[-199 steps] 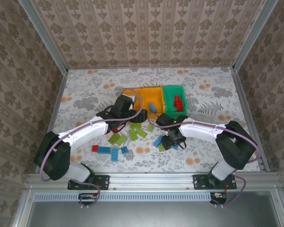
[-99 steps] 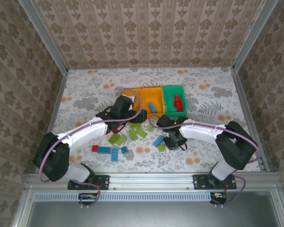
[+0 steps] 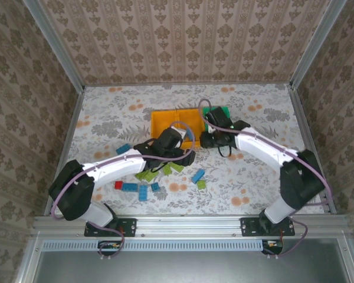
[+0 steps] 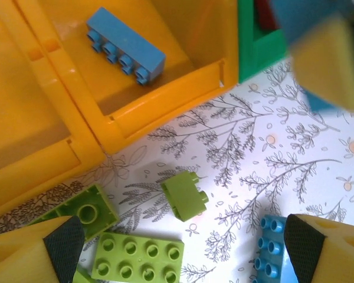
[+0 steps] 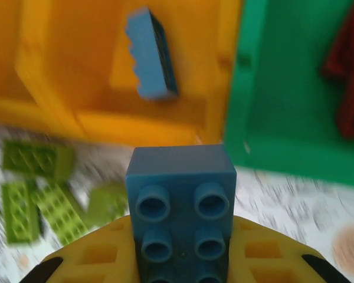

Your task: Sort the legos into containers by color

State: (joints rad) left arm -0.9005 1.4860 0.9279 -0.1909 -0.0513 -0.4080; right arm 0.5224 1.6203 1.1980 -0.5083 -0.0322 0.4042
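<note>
Legos (image 3: 198, 175) loose before containers (image 3: 164, 122)

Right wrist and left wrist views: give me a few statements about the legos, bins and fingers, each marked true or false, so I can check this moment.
1. The right gripper grips a blue lego between its fingers. True.
2. The orange bin beside the green bin holds a red piece. False: a blue brick lies in it.
3. The left gripper is open, with lime legos on the table beneath it. True.
4. The green bin is empty. False: a red lego lies inside.
</note>
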